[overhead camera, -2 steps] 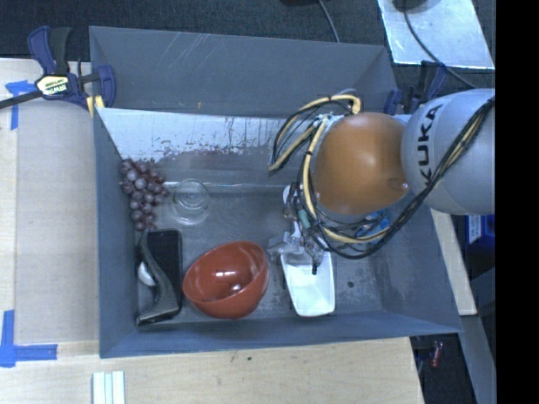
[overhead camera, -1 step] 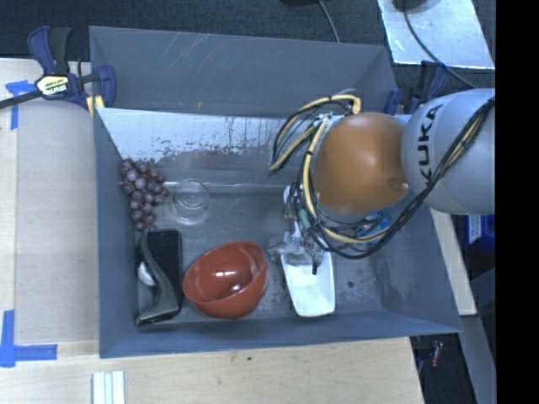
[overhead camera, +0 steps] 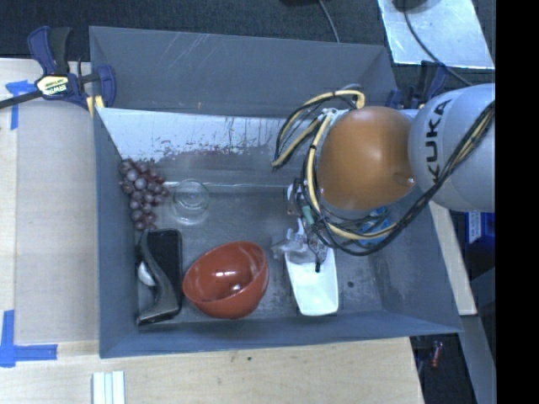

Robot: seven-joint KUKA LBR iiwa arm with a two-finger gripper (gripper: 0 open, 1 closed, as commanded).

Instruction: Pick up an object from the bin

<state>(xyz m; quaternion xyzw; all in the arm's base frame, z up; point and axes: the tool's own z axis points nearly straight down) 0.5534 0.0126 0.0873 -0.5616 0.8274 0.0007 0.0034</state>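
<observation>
The grey arm (overhead camera: 455, 150) reaches in over the right rim of the bin (overhead camera: 253, 66). Its wrist is bent downward, so the rounded orange cover (overhead camera: 362, 158) faces the camera. Yellow and black cables (overhead camera: 303, 124) loop around the cover's left and lower sides. Below the cover, the gripper (overhead camera: 301, 244) hangs low over the right half of the floor. It sits right at the far end of a flat white piece with rounded corners (overhead camera: 313, 286), which lies lengthwise toward the near wall. Whether the claw is open or closed, and whether it has hold of the white piece, cannot be told; wrist and cables mask it.

The bin's sloping walls narrow the floor, and the white piece's near end lies almost against the front wall. Just to its left is a red bowl (overhead camera: 226, 280), upright and also close to the front wall. Further left, a black device with a white part (overhead camera: 164, 272) fills the near left corner. A bunch of dark purple grapes (overhead camera: 141, 192) lies along the left wall. Beside it stands a small clear cup (overhead camera: 190, 202).

Bare floor lies between the cup and the gripper, and to the right of the white piece.
</observation>
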